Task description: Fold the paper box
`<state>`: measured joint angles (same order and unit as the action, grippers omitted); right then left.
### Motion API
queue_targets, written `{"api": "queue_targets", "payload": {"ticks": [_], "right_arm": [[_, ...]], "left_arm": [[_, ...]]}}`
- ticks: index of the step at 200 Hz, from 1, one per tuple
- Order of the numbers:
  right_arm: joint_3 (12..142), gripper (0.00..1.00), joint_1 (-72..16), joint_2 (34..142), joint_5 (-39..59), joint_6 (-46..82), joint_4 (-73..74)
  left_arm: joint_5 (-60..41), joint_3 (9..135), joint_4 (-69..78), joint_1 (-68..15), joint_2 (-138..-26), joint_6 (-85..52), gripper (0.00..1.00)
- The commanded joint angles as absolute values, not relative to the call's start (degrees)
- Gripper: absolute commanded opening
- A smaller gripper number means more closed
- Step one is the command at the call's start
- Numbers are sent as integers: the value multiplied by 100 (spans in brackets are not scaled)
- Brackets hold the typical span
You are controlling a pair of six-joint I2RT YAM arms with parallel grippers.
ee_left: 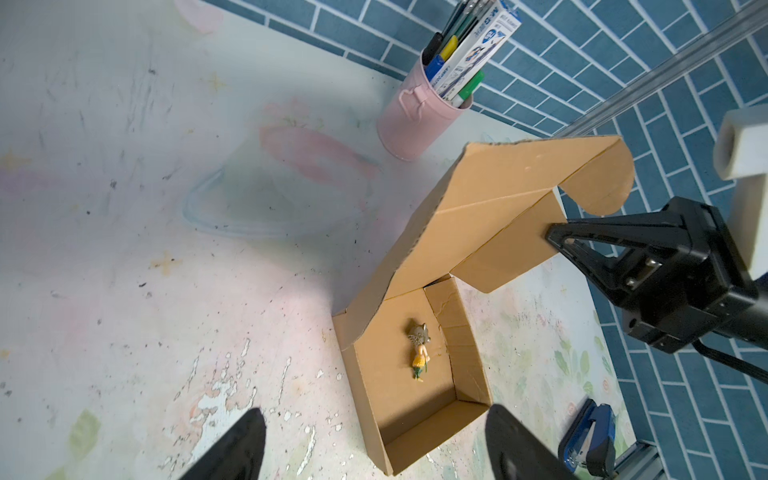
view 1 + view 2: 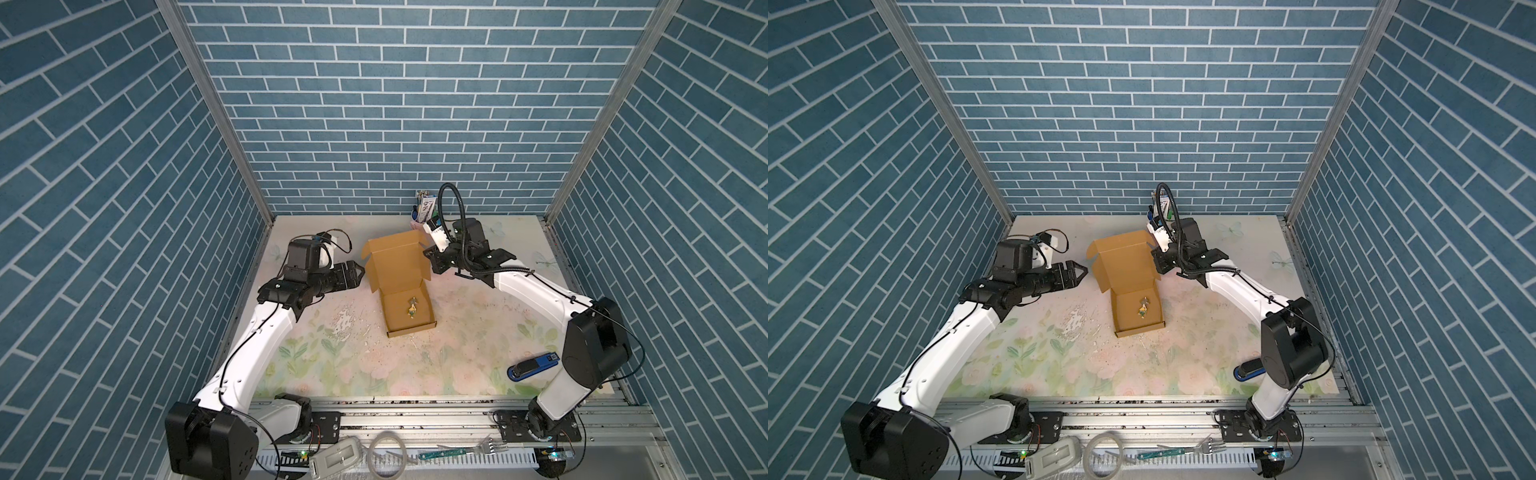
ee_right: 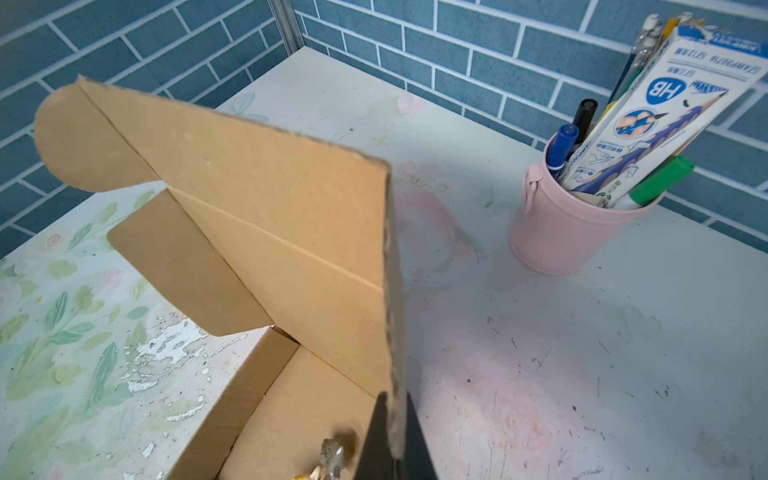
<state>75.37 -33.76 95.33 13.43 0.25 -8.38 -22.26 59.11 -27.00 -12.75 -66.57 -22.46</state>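
Note:
The paper box (image 2: 395,262) (image 2: 1121,266) is a brown cardboard mailer in mid-table. Its shallow tray lies flat and its lid (image 1: 478,208) (image 3: 270,199) stands raised behind it, side flaps hanging. A small figurine (image 2: 412,309) (image 1: 419,349) lies in the tray. My right gripper (image 2: 429,254) (image 2: 1157,257) (image 3: 392,436) is shut on the lid's right edge and holds it up. My left gripper (image 2: 358,272) (image 2: 1080,272) (image 1: 376,440) hovers open just left of the lid's left flap, nothing between its fingers.
A pink cup (image 1: 411,120) (image 3: 573,232) of pens stands at the back wall behind the box. A blue stapler (image 2: 534,365) lies front right. A fork (image 2: 492,446) and other tools sit on the front rail. Brick walls close three sides.

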Motion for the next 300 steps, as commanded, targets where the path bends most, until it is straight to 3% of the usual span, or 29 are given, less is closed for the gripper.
{"api": "queue_targets", "payload": {"ticks": [1,97,170,204,245,300], "right_arm": [[7391,0,-3406,9257,1144,193,-540],[6997,0,-3413,9026,1181,188,-255],[6948,0,-3419,9028,1221,151,-168],[6911,0,-3418,9002,1230,136,-88],[6904,0,-3417,9030,1215,156,-92],[6890,0,-3432,9018,1100,288,-79]], "left_arm": [[-2211,6032,-2428,-1442,-6835,-1754,82],[-1889,6532,-1984,-1695,-7836,-1283,69],[-1347,7755,-3412,-1980,-8803,-542,54],[-1312,7950,-3629,-1986,-8944,-444,43],[-1466,8108,-3585,-1995,-9121,-422,40],[-1464,8316,-3564,-2152,-9425,-498,20]]}}
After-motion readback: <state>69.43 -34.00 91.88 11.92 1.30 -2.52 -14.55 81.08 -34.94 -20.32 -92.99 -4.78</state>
